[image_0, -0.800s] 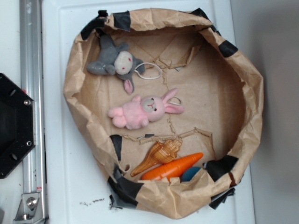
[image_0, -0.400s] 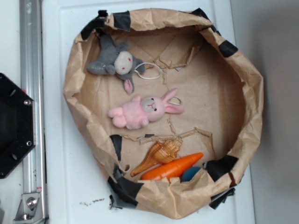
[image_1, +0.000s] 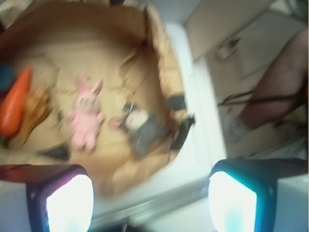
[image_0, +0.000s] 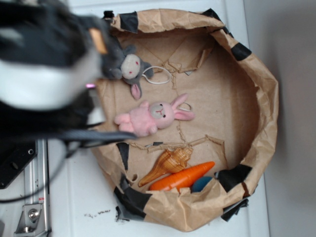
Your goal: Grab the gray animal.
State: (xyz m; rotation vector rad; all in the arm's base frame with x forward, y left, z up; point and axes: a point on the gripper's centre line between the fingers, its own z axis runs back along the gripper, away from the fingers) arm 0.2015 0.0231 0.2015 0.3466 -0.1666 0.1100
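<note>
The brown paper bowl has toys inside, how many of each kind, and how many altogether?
Plush animals: 2, the gray plush animal with a cream face and the pink plush bunny
Seashells: 1, the tan spiral seashell
Carrots: 1, the orange toy carrot
Blue things: 1, mostly hidden blue object
Total: 5

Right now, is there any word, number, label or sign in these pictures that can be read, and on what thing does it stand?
None can be read.
Orange patch on the arm: blurred, no letters legible.
Paper bag, gray animal, pink bunny, carrot: no text shows.
</note>
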